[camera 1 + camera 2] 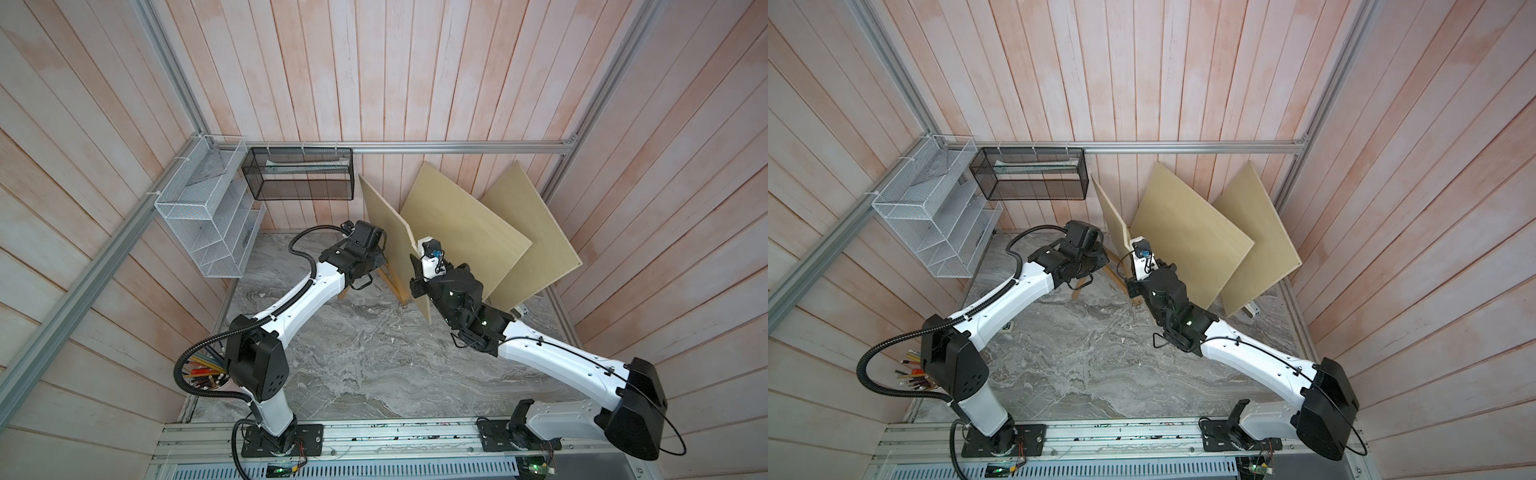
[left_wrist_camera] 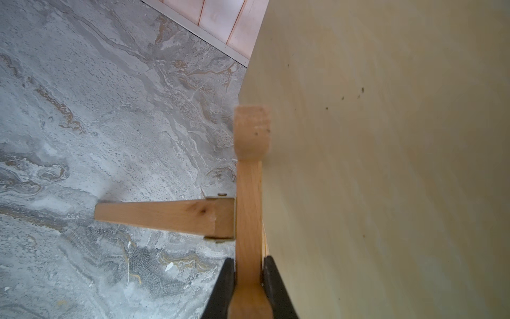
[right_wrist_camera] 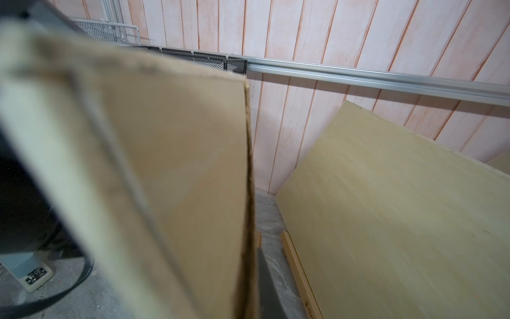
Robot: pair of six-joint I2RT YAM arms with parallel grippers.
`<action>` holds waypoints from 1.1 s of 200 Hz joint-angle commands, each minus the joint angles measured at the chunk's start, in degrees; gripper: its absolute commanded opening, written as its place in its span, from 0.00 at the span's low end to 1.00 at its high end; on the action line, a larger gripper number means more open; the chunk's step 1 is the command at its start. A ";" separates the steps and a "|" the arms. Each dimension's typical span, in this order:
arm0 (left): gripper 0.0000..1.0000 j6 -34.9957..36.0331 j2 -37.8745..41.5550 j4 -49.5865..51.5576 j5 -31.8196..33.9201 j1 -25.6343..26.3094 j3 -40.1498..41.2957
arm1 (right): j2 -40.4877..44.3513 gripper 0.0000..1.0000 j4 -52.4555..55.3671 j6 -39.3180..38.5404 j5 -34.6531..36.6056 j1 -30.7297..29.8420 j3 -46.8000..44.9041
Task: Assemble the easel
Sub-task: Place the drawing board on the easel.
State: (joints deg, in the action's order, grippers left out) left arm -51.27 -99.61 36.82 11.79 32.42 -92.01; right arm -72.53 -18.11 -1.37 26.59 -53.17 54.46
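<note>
Nearest the lens in the left wrist view, the left gripper (image 2: 248, 272) is clamping its black fingers (image 2: 225, 276) on the two sides of the post (image 2: 249, 179) of the easel (image 2: 249, 221). The grip is close to the hinge where the rear leg (image 2: 165, 216) is splaying out to the table (image 1: 353, 365).

The easel is standing at 12 o'clock on the table, near the back wall. The board (image 1: 386, 224) is standing on edge right against the post; actual contact cannot be confirmed. The right gripper (image 1: 415, 276) is pinching the board's near edge, fingers closed on it.

Assessment: the board is being seated on the easel, with the left arm steadying and the right arm carrying. The next move calls for lowering the board's bottom edge onto the ledge, which is not showing in any view. The board then needs leaning back on the post before either grip opens.

Clearance:
- Two spare boards (image 1: 465, 232) are leaning at 1 to 2 o'clock, the nearer one just beside the right wrist, so the gap there is narrow.
- Bare table is lying open toward 6 o'clock.
- The rack (image 1: 208, 232) at 10 o'clock and the basket (image 1: 299, 178) at 11 o'clock are hanging close together.
</note>
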 commanded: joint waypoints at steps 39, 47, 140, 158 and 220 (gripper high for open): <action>0.00 -7.13 -0.40 -3.95 -2.22 0.27 1.67 | 0.67 0.03 -2.16 4.10 -2.85 -4.54 -10.16; 0.00 -7.35 -0.45 -4.06 -2.20 0.27 1.74 | 0.31 0.07 -2.02 4.35 -3.04 -4.64 -10.70; 0.00 -4.17 -5.10 -3.92 0.69 -0.78 -3.47 | 2.50 0.98 3.91 5.36 -4.07 -4.71 -7.00; 0.00 -3.32 -6.13 -4.03 0.61 -1.60 -4.20 | 5.11 0.98 4.69 5.72 -6.38 -4.75 -6.82; 0.00 -0.52 -6.15 -6.70 -0.11 -4.11 -2.12 | 13.75 0.98 9.40 7.60 -3.68 -4.19 -5.34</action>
State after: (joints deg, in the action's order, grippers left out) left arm -49.82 -104.05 33.98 12.08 30.57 -95.70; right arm -60.47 -11.81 4.82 21.06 -57.95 46.59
